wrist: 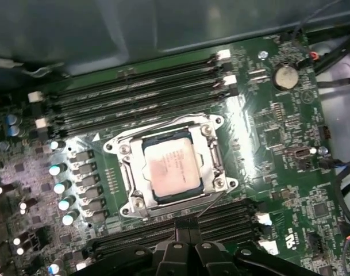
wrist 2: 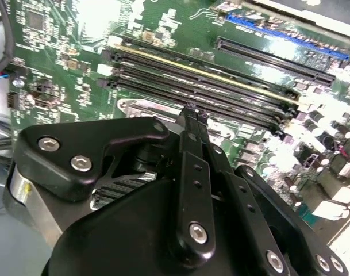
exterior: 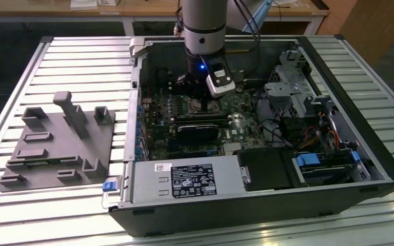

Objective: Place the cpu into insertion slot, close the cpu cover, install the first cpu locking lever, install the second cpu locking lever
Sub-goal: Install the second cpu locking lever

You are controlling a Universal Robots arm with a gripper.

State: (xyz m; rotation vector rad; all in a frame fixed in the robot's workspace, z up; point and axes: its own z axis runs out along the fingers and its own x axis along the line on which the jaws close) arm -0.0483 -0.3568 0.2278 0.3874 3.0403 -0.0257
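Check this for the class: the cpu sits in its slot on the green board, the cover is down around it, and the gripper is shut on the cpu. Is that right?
One part is wrong. The gripper is not on the cpu; in the first wrist view its fingertips are together beside the cover, with the chip's face bare. The cpu does sit in the slot on the green board, cover down around it.

— Light's pouring from overhead: the slatted counter [exterior: 80, 56] glares near white at nine o'clock in the exterior view.

— And the open case [exterior: 252, 128] sits in shadow, dim at centre.

— Second wrist view: harsh glare on the green circuit board [wrist 2: 94, 23] at twelve o'clock, washing out detail.

— The gripper [wrist 2: 193, 112] up close reads soft, black surfaces swallowing light.

— First wrist view is evenly lit; the cpu [wrist: 172, 167] has a mild sheen, and it's blurry at twelve o'clock.
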